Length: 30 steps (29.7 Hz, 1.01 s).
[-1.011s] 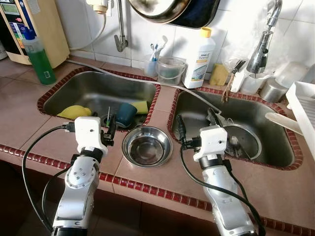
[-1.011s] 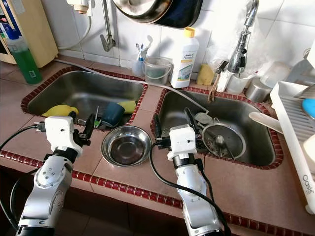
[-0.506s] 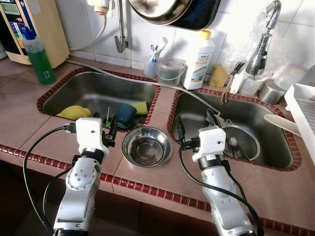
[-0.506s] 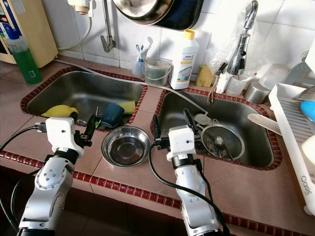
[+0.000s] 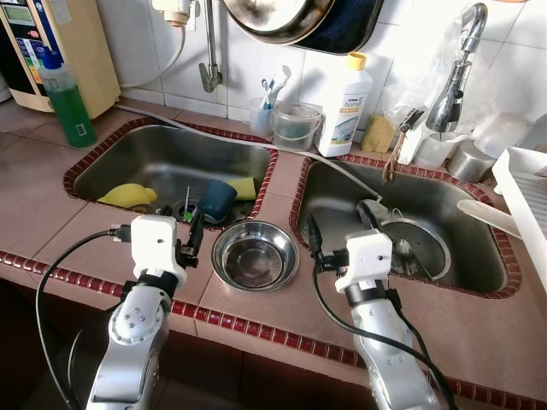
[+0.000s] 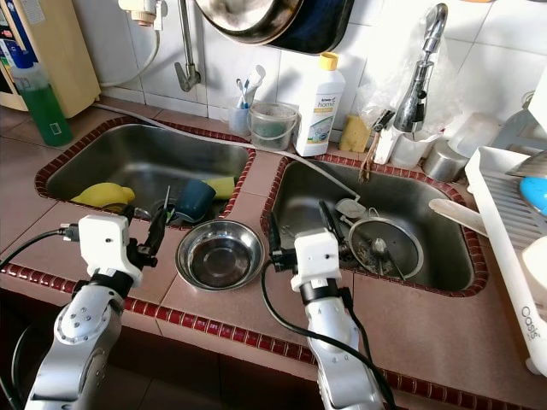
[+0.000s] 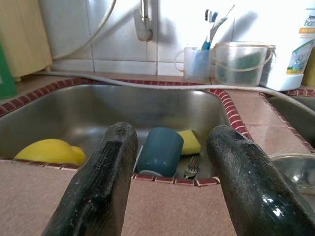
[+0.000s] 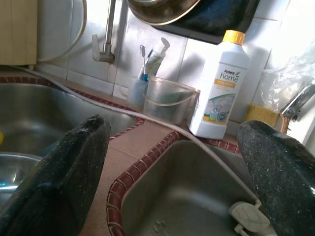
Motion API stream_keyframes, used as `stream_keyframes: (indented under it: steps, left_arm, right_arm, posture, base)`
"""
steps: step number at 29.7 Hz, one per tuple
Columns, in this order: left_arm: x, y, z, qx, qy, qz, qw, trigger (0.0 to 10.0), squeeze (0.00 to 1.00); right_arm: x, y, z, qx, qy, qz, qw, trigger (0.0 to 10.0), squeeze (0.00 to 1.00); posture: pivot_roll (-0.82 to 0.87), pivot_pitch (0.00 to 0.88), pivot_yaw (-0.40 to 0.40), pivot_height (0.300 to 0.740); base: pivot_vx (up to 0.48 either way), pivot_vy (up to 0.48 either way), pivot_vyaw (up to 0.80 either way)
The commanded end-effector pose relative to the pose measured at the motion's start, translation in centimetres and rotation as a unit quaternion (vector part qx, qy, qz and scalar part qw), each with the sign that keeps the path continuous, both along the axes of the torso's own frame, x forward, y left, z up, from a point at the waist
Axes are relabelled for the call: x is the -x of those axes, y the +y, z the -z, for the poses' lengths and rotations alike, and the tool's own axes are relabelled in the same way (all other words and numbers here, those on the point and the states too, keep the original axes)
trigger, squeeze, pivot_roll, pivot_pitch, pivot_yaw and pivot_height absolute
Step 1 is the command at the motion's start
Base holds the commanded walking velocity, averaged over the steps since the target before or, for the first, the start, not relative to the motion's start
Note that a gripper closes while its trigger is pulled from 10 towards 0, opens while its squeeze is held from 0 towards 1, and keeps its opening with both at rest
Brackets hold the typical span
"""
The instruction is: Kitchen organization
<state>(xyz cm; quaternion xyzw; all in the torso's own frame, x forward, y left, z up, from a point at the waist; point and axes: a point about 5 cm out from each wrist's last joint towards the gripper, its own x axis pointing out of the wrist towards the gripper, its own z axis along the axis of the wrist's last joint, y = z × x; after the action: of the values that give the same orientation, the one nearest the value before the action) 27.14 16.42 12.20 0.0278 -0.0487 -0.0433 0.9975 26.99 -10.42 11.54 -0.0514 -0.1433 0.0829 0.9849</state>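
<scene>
Both arms have drawn back slightly, hands spread open.
Steel bowl [image 5: 255, 254] sits on the bench [image 5: 60, 231] between left hand [image 5: 179, 232] and right hand [image 5: 340, 231]; blue cup [image 5: 219, 200] lies in the far-left sink [image 5: 128, 162].

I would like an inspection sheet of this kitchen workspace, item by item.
Surface: tiled counter with two steel sinks.
Job's things: steel bowl on the counter between the sinks; blue cup, fork and yellow sponge in the left sink.
Clutter: detergent bottle, green bottle, dish rack.
Grippers: left gripper and right gripper open, holding nothing.
Cables: black cable along each arm.
Surroundings: tiled wall, hanging pan.
</scene>
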Motion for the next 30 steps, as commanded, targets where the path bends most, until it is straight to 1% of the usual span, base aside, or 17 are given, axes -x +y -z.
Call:
stream_keyframes:
  steps: [1, 4, 7, 10, 13, 17, 18, 20, 24, 28, 30]
  left_arm:
    - [0.3, -0.2, -0.5, -0.002, -0.012, 0.008, 1.0, 10.0, 0.0]
    - [0.4, -0.3, -0.3, -0.002, -0.01, 0.012, 1.0, 10.0, 0.0]
    - [0.6, 0.2, -0.2, -0.006, -0.01, 0.007, 1.0, 10.0, 0.0]
    - [0.7, 0.7, -0.1, 0.009, -0.01, -0.009, 1.0, 10.0, 0.0]
    - [0.8, 0.9, 0.1, 0.038, -0.006, -0.026, 0.999, 10.0, 0.0]
    - [1.0, 1.0, 0.5, 0.036, 0.004, -0.035, 0.999, 10.0, 0.0]
    - [1.0, 1.0, 0.5, 0.043, 0.006, -0.028, 0.999, 10.0, 0.0]
    - [1.0, 1.0, 0.4, 0.042, 0.004, -0.026, 0.999, 10.0, 0.0]
    - [0.7, 1.6, 0.2, 0.038, -0.001, -0.029, 0.999, 10.0, 0.0]
    - [0.3, 1.6, -0.2, 0.01, -0.01, -0.023, 1.0, 10.0, 0.0]
    - [0.1, 1.4, -0.2, 0.009, -0.01, -0.024, 1.0, 10.0, 0.0]
  right_arm:
    - [0.2, -0.6, -0.4, -0.002, -0.008, 0.005, 1.0, 10.0, 0.0]
    - [0.3, -0.8, -0.2, -0.003, -0.002, 0.007, 1.0, 10.0, 0.0]
    - [0.5, -1.2, 0.0, 0.001, 0.002, 0.007, 1.0, 10.0, 0.0]
    - [0.7, -1.5, 0.1, 0.002, 0.004, 0.011, 1.0, 10.0, 0.0]
    - [0.7, -1.8, 0.3, 0.005, 0.008, 0.018, 1.0, 10.0, 0.0]
    - [0.4, -1.6, 0.2, 0.002, 0.008, 0.019, 1.0, 10.0, 0.0]
    - [0.3, -1.6, 0.1, 0.0, 0.005, 0.02, 1.0, 10.0, 0.0]
    - [0.3, -1.5, 0.1, -0.002, 0.005, 0.018, 1.0, 10.0, 0.0]
    - [0.1, -1.6, 0.0, 0.002, 0.003, 0.014, 1.0, 10.0, 0.0]
    - [-0.1, -1.6, 0.1, 0.012, 0.004, 0.005, 1.0, 10.0, 0.0]
    - [-0.3, -1.7, -0.1, 0.013, 0.0, 0.004, 1.0, 10.0, 0.0]
  posture:
    - [-0.14, 0.0, -0.059, 0.732]
    - [-0.14, 0.0, -0.066, 0.732]
    - [-0.14, 0.0, -0.064, 0.732]
    - [-0.14, 0.0, -0.064, 0.732]
    - [-0.14, 0.0, -0.062, 0.732]
    - [-0.14, 0.0, -0.061, 0.732]
    - [-0.14, 0.0, -0.061, 0.732]
    - [-0.13, 0.0, -0.063, 0.732]
    - [-0.13, 0.0, -0.063, 0.732]
    - [-0.12, 0.0, -0.065, 0.732]
    - [-0.13, 0.0, -0.061, 0.732]
  base:
    - [0.0, 0.0, 0.0]
    - [0.0, 0.0, 0.0]
    - [0.0, 0.0, 0.0]
    - [0.0, 0.0, 0.0]
    - [0.0, 0.0, 0.0]
    - [0.0, 0.0, 0.0]
    - [0.0, 0.0, 0.0]
    - [0.0, 0.0, 0.0]
    - [0.0, 0.0, 0.0]
    - [0.0, 0.0, 0.0]
    - [0.0, 0.0, 0.0]
